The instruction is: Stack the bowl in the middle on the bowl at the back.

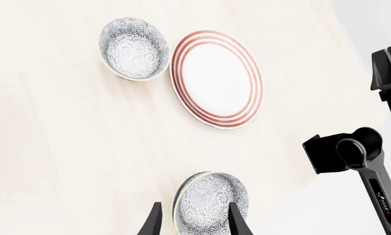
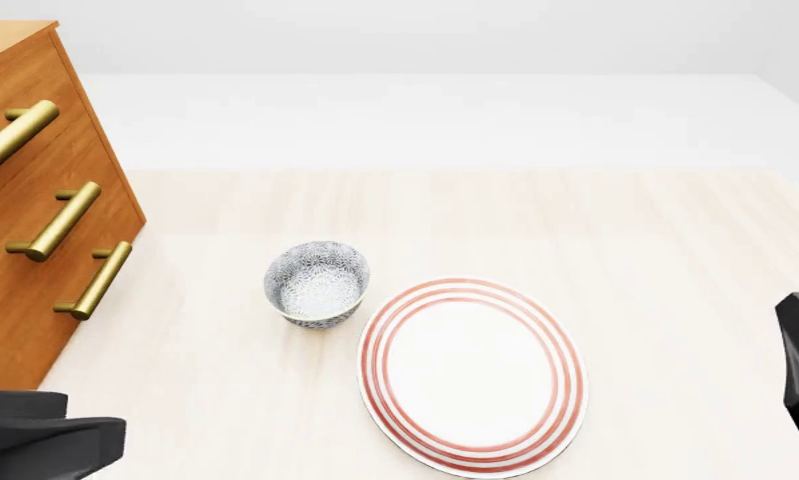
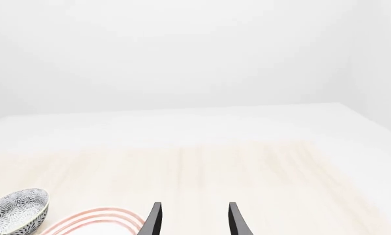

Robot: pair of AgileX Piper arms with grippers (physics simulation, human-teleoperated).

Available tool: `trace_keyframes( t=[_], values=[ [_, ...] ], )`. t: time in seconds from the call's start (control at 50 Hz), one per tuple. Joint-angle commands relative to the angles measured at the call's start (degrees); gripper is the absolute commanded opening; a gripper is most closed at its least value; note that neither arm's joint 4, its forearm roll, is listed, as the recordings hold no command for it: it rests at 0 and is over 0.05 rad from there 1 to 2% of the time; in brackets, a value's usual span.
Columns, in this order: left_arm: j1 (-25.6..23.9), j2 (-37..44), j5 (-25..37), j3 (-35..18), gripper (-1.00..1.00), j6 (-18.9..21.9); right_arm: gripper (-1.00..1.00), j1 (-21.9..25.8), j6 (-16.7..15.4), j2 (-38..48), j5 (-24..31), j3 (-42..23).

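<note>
Only the left wrist view shows both bowls. The bowl in the middle point(image 1: 210, 201) sits between the left hand point(image 1: 194, 220)'s spread fingers, the far finger overlapping its rim; whether the fingers press it I cannot tell. The bowl at the back point(image 1: 134, 48) stands just beside the red-ringed plate point(image 1: 216, 78).

The front view shows just one bowl, by the plate's far-left rim, with a wooden drawer chest point(image 2: 46, 190) at the desk point(image 2: 506, 220)'s left edge. Bare desk runs wide behind and to the right.

The right hand point(image 3: 194, 220) hangs open over the plate's edge. Both arms are cut off at the front view's lower corners.
</note>
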Motion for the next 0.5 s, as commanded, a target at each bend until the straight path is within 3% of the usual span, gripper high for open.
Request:
trace_keyframes(
  t=[0.02,0.14,0.5],
  values=[
    [4.9,-5.8,7.2,-6.2,1.0,2.1,1.0,-0.2,1.0,-0.3,6.3,-7.4],
    [8.0,-9.8,10.3,-7.7,1.0,2.3,1.0,-0.5,1.0,-0.3,10.5,-11.9],
    [15.9,-16.2,10.4,-10.3,1.0,1.3,1.0,-3.9,0.8,-0.3,22.1,-24.7]
  ],
)
